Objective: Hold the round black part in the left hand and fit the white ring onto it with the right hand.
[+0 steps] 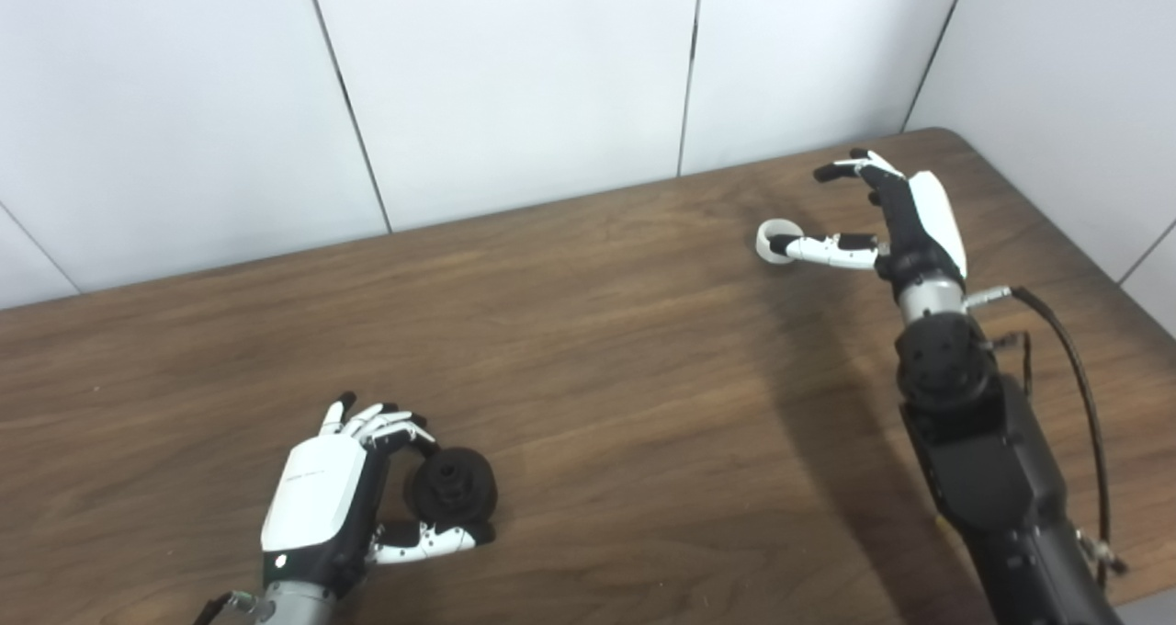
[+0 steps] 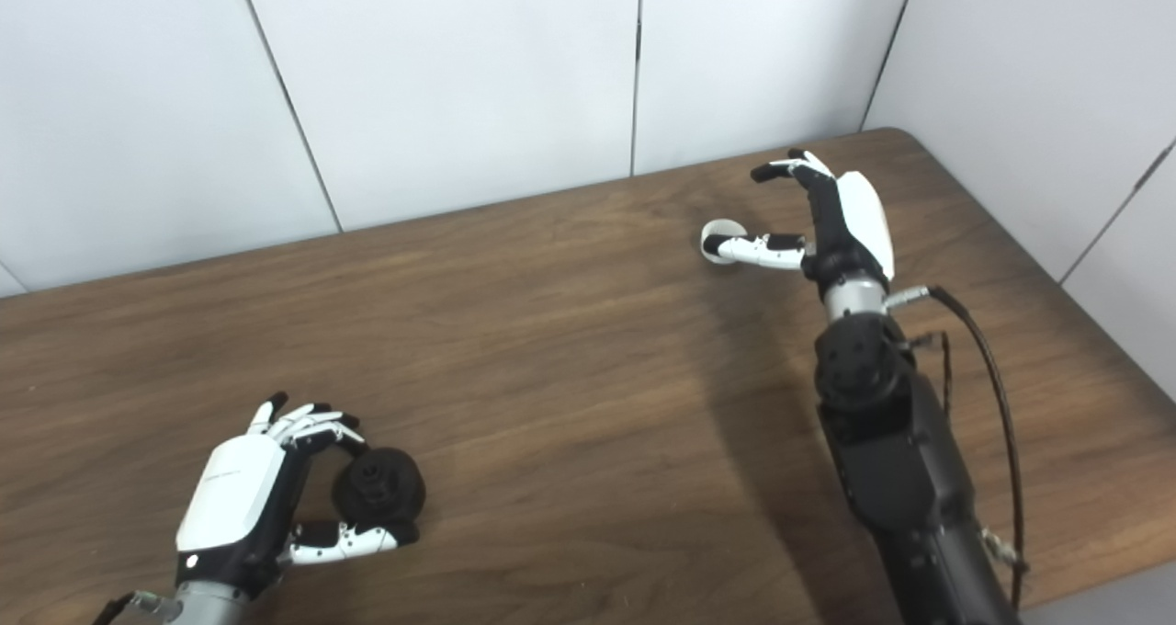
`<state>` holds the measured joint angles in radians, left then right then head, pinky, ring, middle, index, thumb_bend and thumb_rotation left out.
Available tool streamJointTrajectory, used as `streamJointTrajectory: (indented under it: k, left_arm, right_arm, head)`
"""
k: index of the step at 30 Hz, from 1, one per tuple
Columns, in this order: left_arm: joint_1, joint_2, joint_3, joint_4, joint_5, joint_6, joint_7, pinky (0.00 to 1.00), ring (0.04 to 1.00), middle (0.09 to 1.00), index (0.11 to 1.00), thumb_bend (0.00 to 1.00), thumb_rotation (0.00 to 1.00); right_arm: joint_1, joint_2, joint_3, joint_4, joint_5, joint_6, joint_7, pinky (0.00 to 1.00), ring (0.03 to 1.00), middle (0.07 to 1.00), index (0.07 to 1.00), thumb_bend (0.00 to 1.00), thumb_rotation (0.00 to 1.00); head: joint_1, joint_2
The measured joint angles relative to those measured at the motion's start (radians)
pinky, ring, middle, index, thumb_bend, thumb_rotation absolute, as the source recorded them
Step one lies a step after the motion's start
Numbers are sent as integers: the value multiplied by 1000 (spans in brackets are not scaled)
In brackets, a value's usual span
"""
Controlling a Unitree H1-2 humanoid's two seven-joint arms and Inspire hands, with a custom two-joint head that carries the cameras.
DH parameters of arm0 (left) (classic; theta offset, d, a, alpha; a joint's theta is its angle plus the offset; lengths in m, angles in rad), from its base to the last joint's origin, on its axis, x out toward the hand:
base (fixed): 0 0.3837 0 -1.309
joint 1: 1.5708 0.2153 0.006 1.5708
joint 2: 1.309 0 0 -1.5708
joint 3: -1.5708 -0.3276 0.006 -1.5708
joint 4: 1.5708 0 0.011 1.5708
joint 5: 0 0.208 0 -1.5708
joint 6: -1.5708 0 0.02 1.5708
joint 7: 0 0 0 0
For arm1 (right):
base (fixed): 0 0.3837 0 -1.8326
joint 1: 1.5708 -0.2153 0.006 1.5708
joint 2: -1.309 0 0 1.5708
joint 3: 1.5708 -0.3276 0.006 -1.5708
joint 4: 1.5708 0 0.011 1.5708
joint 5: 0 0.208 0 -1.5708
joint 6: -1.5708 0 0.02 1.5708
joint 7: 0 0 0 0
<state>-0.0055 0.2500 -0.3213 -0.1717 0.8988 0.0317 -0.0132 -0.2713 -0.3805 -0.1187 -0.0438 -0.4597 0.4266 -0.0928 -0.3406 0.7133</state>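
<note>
Both hands are over my table [image 1: 597, 331]: left hand [image 1: 335, 505] grasps the black part [image 1: 450, 487] at the near edge; right hand [image 1: 896, 216], released, thumb above the white ring [image 1: 772, 239] near the far edge.

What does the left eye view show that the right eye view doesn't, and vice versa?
Only the left eye view: the white ring presents its open centre, with the right thumb's dark tip in front of it.

Only the right eye view: more of the side wall on the right, plus a strip of floor past the table corner at bottom right.

Both: left hand closed around the round black part near the front edge; right hand open at the ring, fingers arched above it, ring on the table.
</note>
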Motion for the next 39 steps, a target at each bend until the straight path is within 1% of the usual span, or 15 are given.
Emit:
streamJointTrajectory:
  k: [2,4,5,7,11,14,18,23,27,33,39]
  left_arm:
    - [0,0,1,0,0,-1,0,1000,859,763,484,523,49]
    - [0,0,1,0,0,0,-1,1000,861,764,484,523,50]
    - [1,0,1,0,0,0,-1,1000,863,765,484,523,50]
    - [1,0,1,0,1,1,-3,1000,864,767,484,523,50]
    - [0,0,1,0,2,1,-5,1000,866,764,484,523,49]
    - [2,0,1,-1,2,0,-4,1000,866,765,484,523,50]
    - [3,-1,1,-3,3,2,-4,1000,867,767,484,523,50]
    - [4,-2,0,-8,7,11,-9,1000,873,771,484,523,51]
    - [4,-2,0,-10,12,15,-12,1000,869,769,484,523,51]
    - [4,-3,1,-10,13,20,-13,1000,870,768,484,523,50]
    - [4,-3,2,-13,12,28,-21,1000,873,770,484,523,50]
  right_arm:
    - [-22,-14,19,39,-9,2,10,772,893,919,698,845,231]
    - [-44,-30,42,83,-21,6,20,781,904,925,698,849,221]
    - [-56,-31,48,101,-27,9,20,797,907,925,696,856,222]
    - [-81,-33,61,137,-33,16,26,861,929,933,699,863,231]
    - [-126,-53,104,211,-46,36,57,963,975,950,714,889,262]
    - [-150,-68,123,246,-67,39,71,994,995,962,715,910,263]
    - [-182,-94,170,291,-83,39,90,1000,1000,982,719,928,264]
    - [-205,-100,209,338,-114,39,99,1000,1000,999,726,944,272]
    - [-216,-115,254,365,-146,39,107,1000,1000,1000,719,961,271]
    - [-231,-141,276,381,-174,39,110,1000,1000,1000,705,964,269]
    - [-235,-155,290,386,-198,39,132,1000,1000,1000,686,952,254]
  head:
    - [2,0]
    - [2,-2]
    - [5,0]
    - [8,0]
    - [15,2]
    - [21,3]
    - [32,5]
    - [37,5]
    - [41,5]
    - [45,8]
    - [48,11]
